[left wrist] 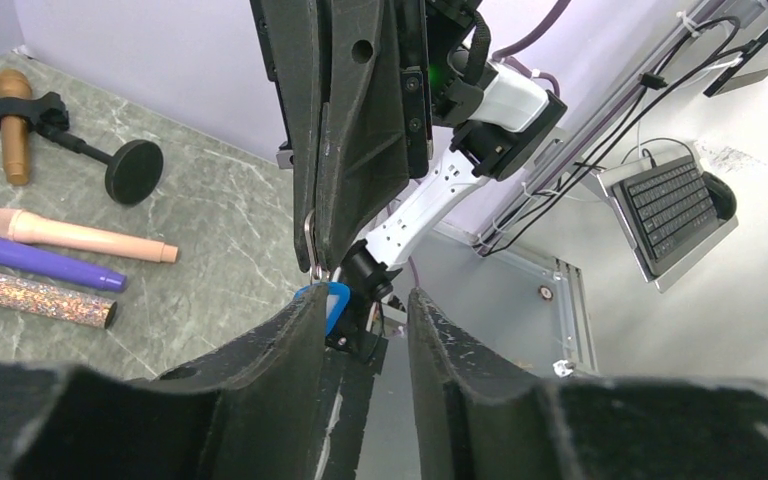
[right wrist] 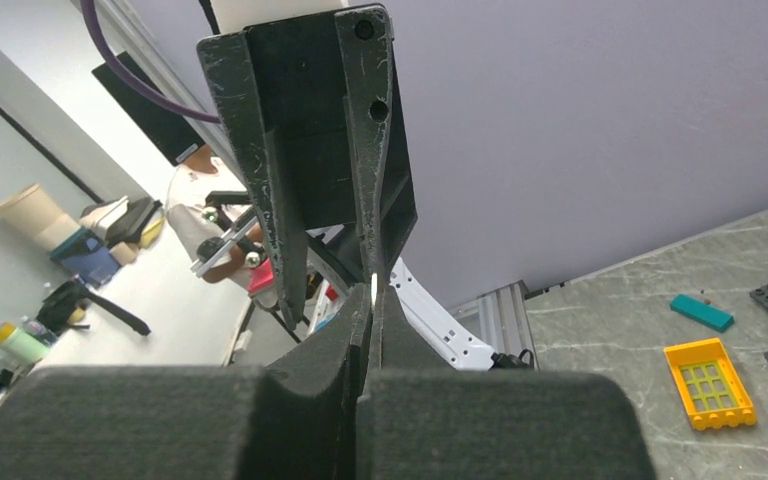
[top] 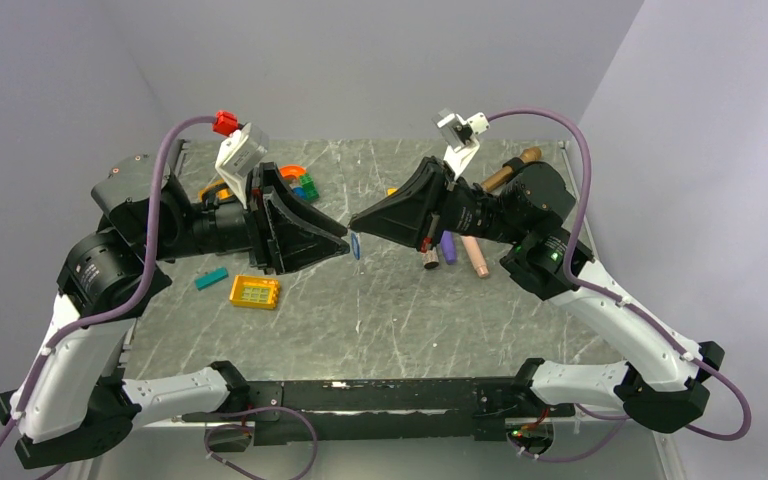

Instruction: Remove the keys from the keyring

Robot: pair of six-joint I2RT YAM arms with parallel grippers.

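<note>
While the left arm reaches in toward the middle of the table (top: pixel 410 330), several items lie on its side of the surface. A teal bar (top: pixel 211 278) is farthest left, with an orange gridded tray (top: pixel 255 292) just beside it. A cluster of coloured bricks (top: pixel 302 184) sits farther back, partly hidden by the arm.

Left gripper (top: pixel 343 243): held above the table, tip pointing right. Its wrist view shows the fingers (left wrist: pixel 290 350) parted with a clear gap and nothing clamped between them.

Keyring (top: pixel 357 245): a small bright-blue loop, off the table, hanging between the two gripper tips. In the left wrist view it sits at the tip of one left finger; contact cannot be confirmed. A thin metal piece (left wrist: pixel 310 245) runs up from it into the right gripper (top: pixel 353 221).

Right gripper: its wrist view shows the pads pressed together, with a bright sliver of the metal piece pinched at their tips. Whether that piece is a key or a ring cannot be told.

Under the right arm a glitter cylinder (top: pixel 430 262), a purple tube (top: pixel 448 247) and a pink microphone (top: pixel 477 260) lie side by side. A wooden handle (top: pixel 510 170) lies near the far right edge.
</note>
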